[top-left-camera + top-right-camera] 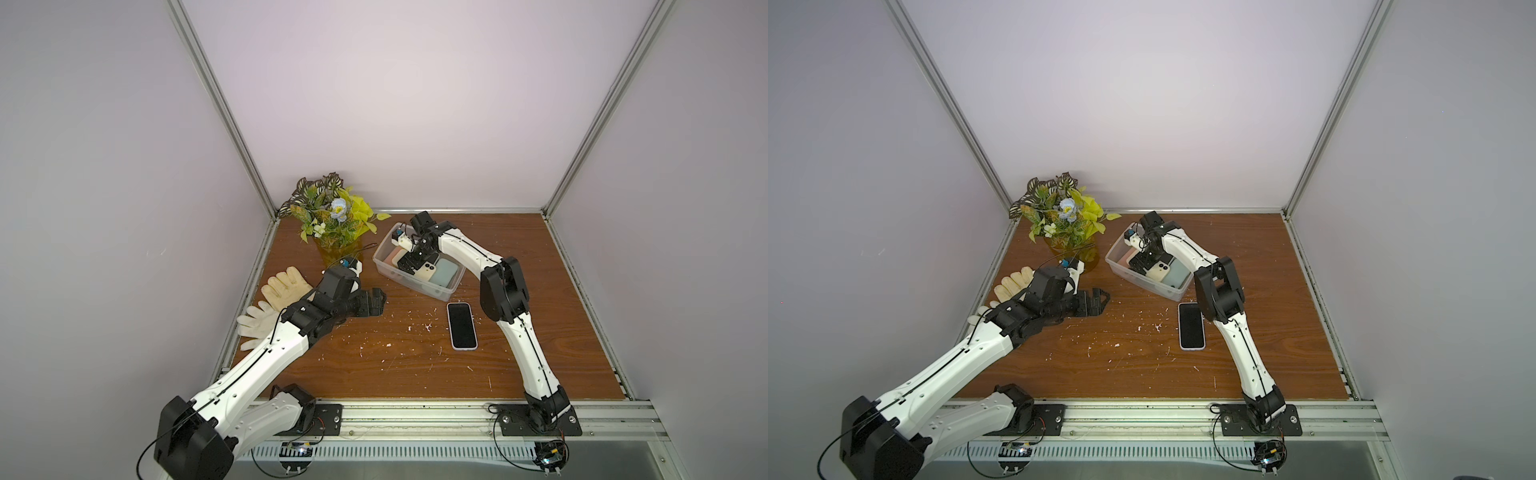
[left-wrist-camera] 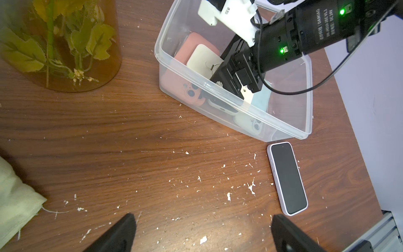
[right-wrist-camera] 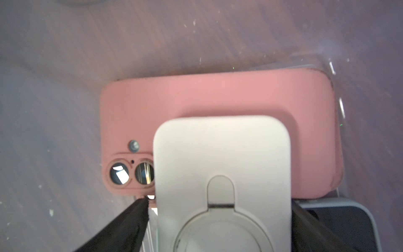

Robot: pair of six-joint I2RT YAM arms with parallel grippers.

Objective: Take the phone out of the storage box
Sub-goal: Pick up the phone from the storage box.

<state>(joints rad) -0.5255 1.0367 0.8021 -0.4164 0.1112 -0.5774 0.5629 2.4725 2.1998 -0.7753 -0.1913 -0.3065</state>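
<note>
The right gripper (image 3: 218, 203) is being held down inside the storage box (image 1: 419, 289), its jaws spread wide, nothing being clamped. A cream phone (image 3: 222, 152) is being straddled by its fingers (image 3: 130, 222), and a pink phone (image 3: 196, 98) is being partly covered by the cream one just beyond the fingertips. A pale green phone (image 1: 446, 270) is being stored beside the gripper. The left gripper (image 2: 202, 218) is being held open and empty above the table (image 2: 130, 131), with the storage box well ahead of it and a dark-screened phone (image 2: 287, 177) being shown flat on the wood just ahead of one fingertip.
</note>
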